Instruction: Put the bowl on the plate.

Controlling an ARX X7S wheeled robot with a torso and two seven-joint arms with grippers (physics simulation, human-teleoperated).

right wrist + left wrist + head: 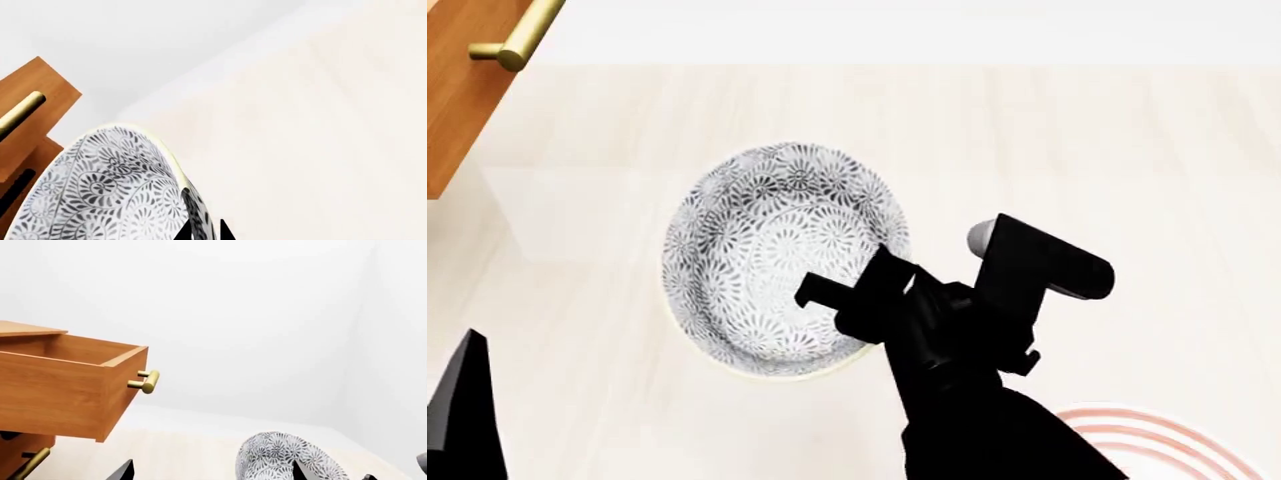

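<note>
The bowl (777, 255), white with a fine grey-black floral pattern, is tilted over the pale tabletop with its inside facing the head camera. My right gripper (857, 288) is shut on its near right rim. In the right wrist view the bowl (100, 185) has its rim pinched between the two black fingertips of that gripper (203, 232). My left gripper (213, 470) is open with nothing between its fingers, and the bowl (277, 457) lies just past one finger. One left finger (461, 400) shows at the head view's lower left. Only an edge of the red-ringed plate (1154, 435) shows, behind my right arm.
An open wooden drawer (67, 380) with a brass handle (148, 381) juts out beside the left arm; its corner (461, 90) shows at the head view's upper left and in the right wrist view (30, 100). A white wall stands behind the table.
</note>
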